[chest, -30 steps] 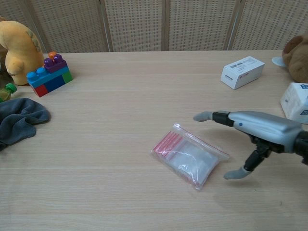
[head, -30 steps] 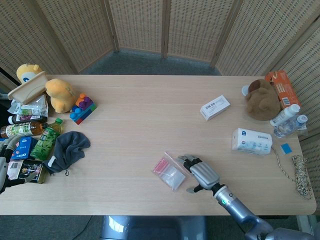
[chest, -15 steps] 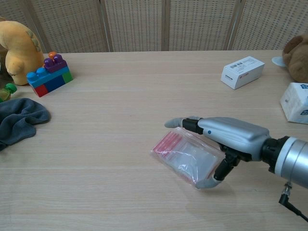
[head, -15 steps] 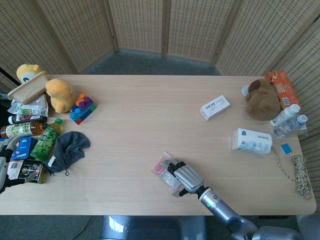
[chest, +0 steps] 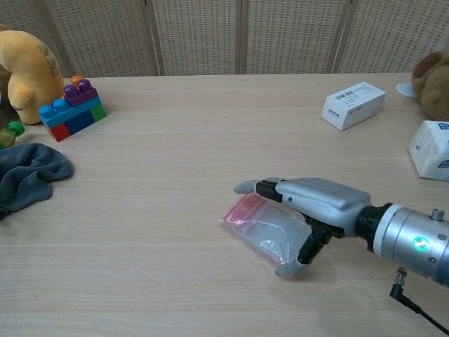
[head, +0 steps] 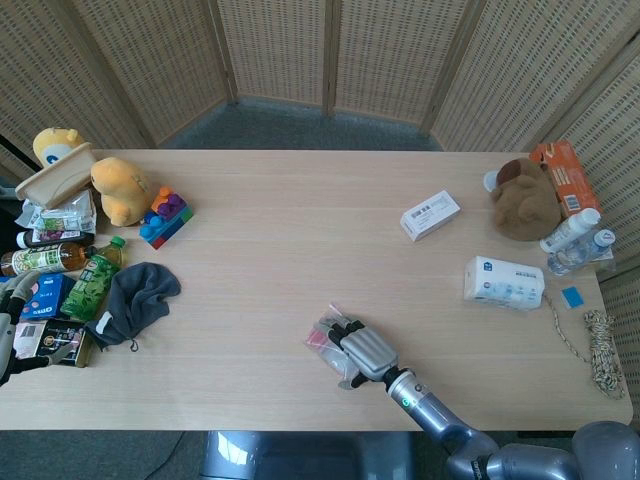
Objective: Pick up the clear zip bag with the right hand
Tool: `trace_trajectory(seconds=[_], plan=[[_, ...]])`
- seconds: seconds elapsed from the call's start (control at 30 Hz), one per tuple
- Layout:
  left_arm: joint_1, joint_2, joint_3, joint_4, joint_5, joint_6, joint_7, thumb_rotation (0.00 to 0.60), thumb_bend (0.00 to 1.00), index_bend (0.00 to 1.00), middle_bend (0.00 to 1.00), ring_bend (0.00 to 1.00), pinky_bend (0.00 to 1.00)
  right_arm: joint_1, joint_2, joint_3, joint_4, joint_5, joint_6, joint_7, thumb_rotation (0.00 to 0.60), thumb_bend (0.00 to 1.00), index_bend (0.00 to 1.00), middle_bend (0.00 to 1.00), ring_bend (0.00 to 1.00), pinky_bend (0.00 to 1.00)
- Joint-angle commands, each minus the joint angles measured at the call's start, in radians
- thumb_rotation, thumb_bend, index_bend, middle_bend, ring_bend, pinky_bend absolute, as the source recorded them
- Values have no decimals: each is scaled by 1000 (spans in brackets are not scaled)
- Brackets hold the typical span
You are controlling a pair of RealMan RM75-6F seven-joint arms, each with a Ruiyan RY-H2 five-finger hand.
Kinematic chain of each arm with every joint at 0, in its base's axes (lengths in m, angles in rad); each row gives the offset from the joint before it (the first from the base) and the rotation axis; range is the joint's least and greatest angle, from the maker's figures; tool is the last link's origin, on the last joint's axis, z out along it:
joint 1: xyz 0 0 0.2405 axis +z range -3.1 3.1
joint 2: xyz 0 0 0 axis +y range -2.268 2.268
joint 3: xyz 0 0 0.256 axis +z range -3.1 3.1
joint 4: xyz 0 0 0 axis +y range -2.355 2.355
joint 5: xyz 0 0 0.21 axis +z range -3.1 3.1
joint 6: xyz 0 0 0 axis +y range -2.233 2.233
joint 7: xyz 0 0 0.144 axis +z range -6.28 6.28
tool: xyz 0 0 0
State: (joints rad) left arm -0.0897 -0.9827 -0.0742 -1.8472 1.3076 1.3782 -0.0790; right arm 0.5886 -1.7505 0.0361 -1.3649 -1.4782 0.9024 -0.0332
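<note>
The clear zip bag point(chest: 261, 227) lay flat on the table point(chest: 175, 168) near its front edge, red strip toward the left. We saw the right hand point(chest: 316, 207) spread over the bag's right half, fingers apart above it and thumb down at its near edge; we could not tell whether it gripped. The left hand point(head: 8, 335) sat at the table's left edge, its fingers unclear.

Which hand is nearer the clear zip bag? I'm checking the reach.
Right. The right hand is over the clear zip bag; the left hand sits at the table's far left edge.
</note>
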Motion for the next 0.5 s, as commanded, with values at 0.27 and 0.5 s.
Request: trace_trajectory(seconds=[0.27, 0.5], plan=[[-1, -2, 0, 1, -3, -3, 4, 600, 0, 35, 0, 0, 0, -3, -30, -3, 50, 9, 21, 23, 600, 0, 0, 0, 0, 21], [-1, -2, -1, 2, -4, -3, 3, 600, 0, 35, 0, 0, 0, -6, -60, -9, 96, -13, 53, 67, 600, 0, 8, 49, 66, 261]])
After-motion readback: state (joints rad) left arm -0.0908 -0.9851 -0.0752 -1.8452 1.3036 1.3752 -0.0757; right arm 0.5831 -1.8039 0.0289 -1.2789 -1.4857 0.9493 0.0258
